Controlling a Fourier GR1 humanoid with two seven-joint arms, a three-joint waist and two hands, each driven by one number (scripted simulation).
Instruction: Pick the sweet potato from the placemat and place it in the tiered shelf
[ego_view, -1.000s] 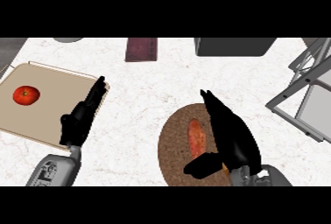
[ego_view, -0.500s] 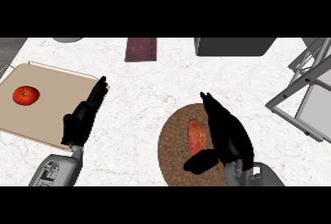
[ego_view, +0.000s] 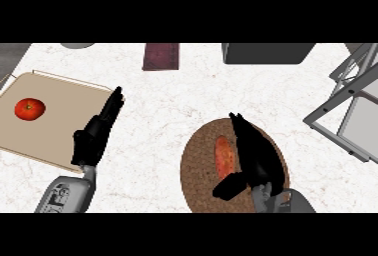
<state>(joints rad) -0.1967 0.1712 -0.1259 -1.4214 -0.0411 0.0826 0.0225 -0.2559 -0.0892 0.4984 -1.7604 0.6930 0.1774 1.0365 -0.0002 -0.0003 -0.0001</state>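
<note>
Containers first: round brown woven placemat (ego_view: 198, 172) lies on the white marbled counter (ego_view: 192, 95) and carries the orange sweet potato (ego_view: 224, 156), which lies lengthwise near the mat's middle. Left of the placemat, well apart from it, a flat beige square board (ego_view: 48, 137) holds a red tomato (ego_view: 29, 109) toward its far left part. To the right of the placemat stands the grey metal tiered shelf (ego_view: 351, 115); only part of its frame and one pale panel show, the rest cut off by the view's right edge, and nothing can be seen on it.

The black right hand (ego_view: 255, 160) lies over the placemat just right of the sweet potato, fingers straight and together, pointing away from the robot, thumb spread out toward the near-left. It covers the potato's right edge, so whether it touches the potato is hard to say; it is not closed round it. The black left hand (ego_view: 96, 132) rests between the board and the placemat, fingers straight and together, overlapping the board's right edge.

Beyond the placemat, at the counter's far side, sit a dark red rectangular object (ego_view: 162, 56) and a dark grey box (ego_view: 267, 53), both cut off at the top.
</note>
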